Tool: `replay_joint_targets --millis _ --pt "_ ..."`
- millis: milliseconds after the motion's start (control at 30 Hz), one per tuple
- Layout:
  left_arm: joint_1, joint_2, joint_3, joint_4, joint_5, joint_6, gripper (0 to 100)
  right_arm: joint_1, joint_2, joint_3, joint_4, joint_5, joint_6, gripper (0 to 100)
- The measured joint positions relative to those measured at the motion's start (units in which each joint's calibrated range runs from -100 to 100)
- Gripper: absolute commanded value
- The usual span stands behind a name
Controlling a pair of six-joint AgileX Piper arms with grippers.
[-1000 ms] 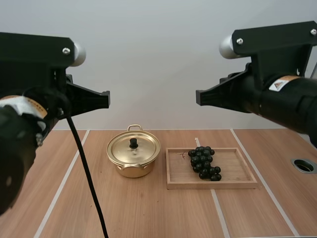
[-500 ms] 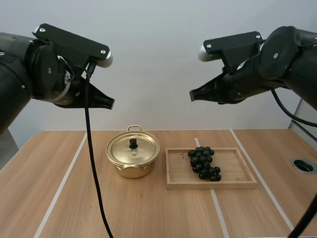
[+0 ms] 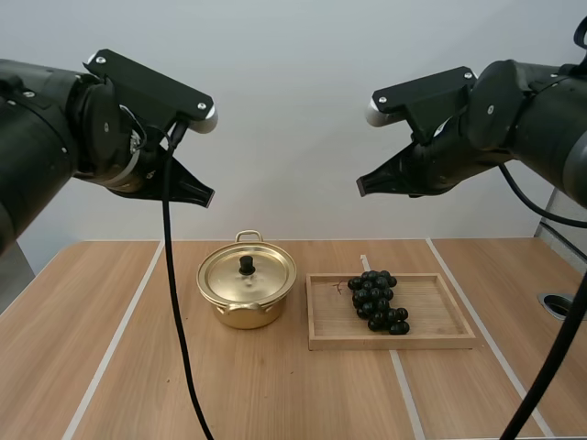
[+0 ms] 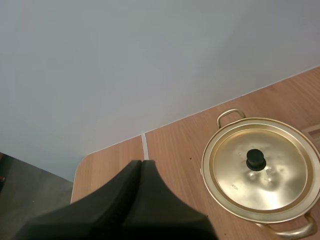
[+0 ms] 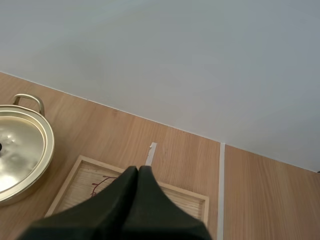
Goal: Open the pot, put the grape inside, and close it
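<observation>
A gold pot (image 3: 246, 293) stands on the wooden table with its lid (image 3: 247, 272) on, black knob (image 3: 247, 264) up. To its right a bunch of dark grapes (image 3: 378, 301) lies in a wooden tray (image 3: 440, 330). My left gripper (image 3: 207, 195) hangs high above the table, left of the pot, shut on nothing. My right gripper (image 3: 363, 187) hangs high above the tray, also shut. The left wrist view has the shut left gripper (image 4: 142, 165) beside the lidded pot (image 4: 261, 170). The right wrist view has the shut right gripper (image 5: 138, 171) over the tray's far rim (image 5: 172, 189), the pot's edge (image 5: 25, 150) beside it.
A round hole (image 3: 562, 305) sits in the table at the far right. White lines (image 3: 110, 353) run across the table top. Bare table lies in front of the pot and the tray.
Both arms have swung from close to the camera to farther out and lower over the table. Pot, lid, grapes and tray have not moved.
</observation>
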Motion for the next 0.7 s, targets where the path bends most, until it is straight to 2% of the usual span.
replay_joint_targets --millis 67,100,133,200,233,267,433,700 --pt "0.0 1.03 0.0 -3.56 -0.39 4.87 19 0.0 0.0 0.0 0.0 -0.18 0.0 3" --pt "0.02 1.74 0.0 -6.36 -0.62 7.74 28 0.0 0.0 0.0 0.03 -0.35 0.0 18" --pt "0.02 2.55 0.0 -9.59 -0.62 10.89 41 0.0 0.0 0.0 0.14 -0.35 0.0 36" --pt "0.08 4.24 0.0 -16.21 -0.62 16.31 75 0.0 0.0 0.0 0.41 -0.35 -0.28 84" --pt "0.08 5.15 0.0 -19.09 -0.62 18.79 93 0.0 0.0 0.0 0.42 -0.35 -0.86 100" --pt "0.08 6.16 0.0 -21.37 -0.82 20.54 100 0.0 0.0 0.0 0.42 -0.35 -1.35 100" --pt "-0.13 11.96 0.0 -25.28 -1.23 24.97 100 0.0 0.0 0.0 0.5 -0.13 -3.24 100" --pt "-2.93 23.01 -2.38 -25.61 -1.39 25.53 100 0.0 0.0 0.0 0.5 2.59 -3.77 100"
